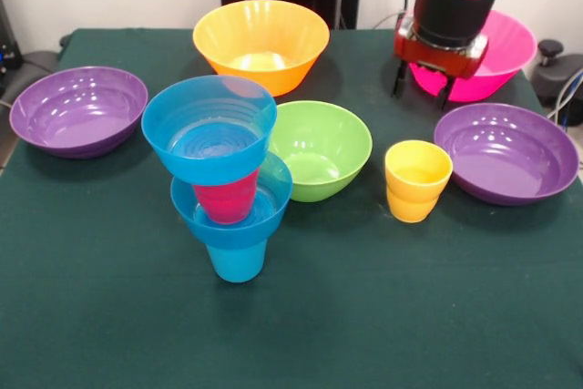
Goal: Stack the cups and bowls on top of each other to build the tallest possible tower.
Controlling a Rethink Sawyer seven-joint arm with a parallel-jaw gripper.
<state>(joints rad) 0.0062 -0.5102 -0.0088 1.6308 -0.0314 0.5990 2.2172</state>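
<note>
The tower (pixel 228 189) stands near the table's middle-left: a blue cup (pixel 237 261) at the bottom, a small blue bowl (pixel 232 216) on it, a red cup (pixel 225 199) in that bowl, and a second small blue bowl (pixel 209 129) on top, tilted. A yellow cup (pixel 417 179) stands alone to the right. The lime green bowl (pixel 321 148) sits beside the tower. An orange bowl (pixel 261 43) and a pink bowl (pixel 483 56) stand at the back. Purple bowls lie at left (pixel 77 108) and right (pixel 506 152). My gripper (pixel 423 88) hangs open in front of the pink bowl, holding nothing.
A dark green cloth (pixel 364 316) covers the table. Dark equipment and cables sit off the table's right edge (pixel 560 75).
</note>
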